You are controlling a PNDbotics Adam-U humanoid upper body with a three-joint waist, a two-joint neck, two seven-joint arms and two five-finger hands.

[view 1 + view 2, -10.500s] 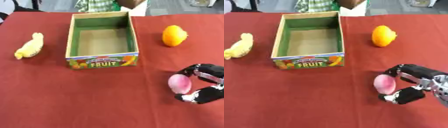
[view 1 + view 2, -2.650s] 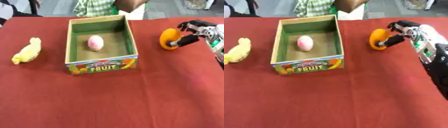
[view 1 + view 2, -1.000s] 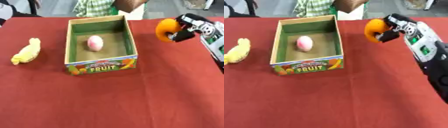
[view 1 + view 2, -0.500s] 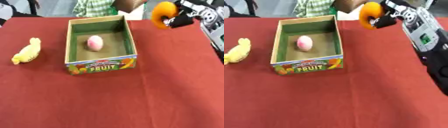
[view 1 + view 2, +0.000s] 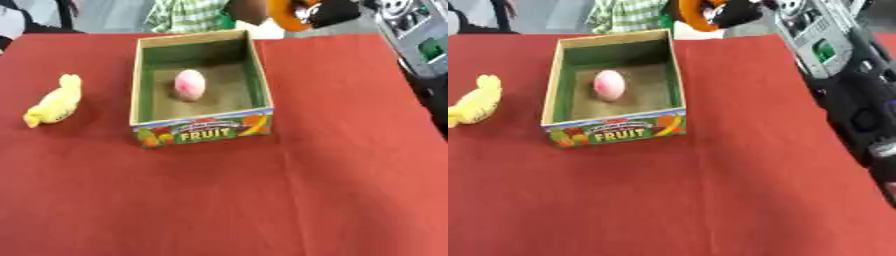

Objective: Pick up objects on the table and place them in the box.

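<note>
The open cardboard fruit box (image 5: 199,131) stands on the red table, its inside green, with a pink egg-shaped object (image 5: 189,84) lying in it. My right hand (image 5: 331,11) is at the top edge of the view, past the box's far right corner, shut on an orange fruit (image 5: 282,14) held in the air. A yellow soft object (image 5: 54,101) lies on the table left of the box. My left hand is not in view.
The red tablecloth (image 5: 262,200) stretches in front of and right of the box. My right arm (image 5: 842,75) runs down the right side. A person in a green striped top (image 5: 188,15) is at the far edge behind the box.
My right hand has lifted the orange fruit and carried it left and farther back, toward the far end of the box. The pink object is now in the box, and the yellow object has not moved.
</note>
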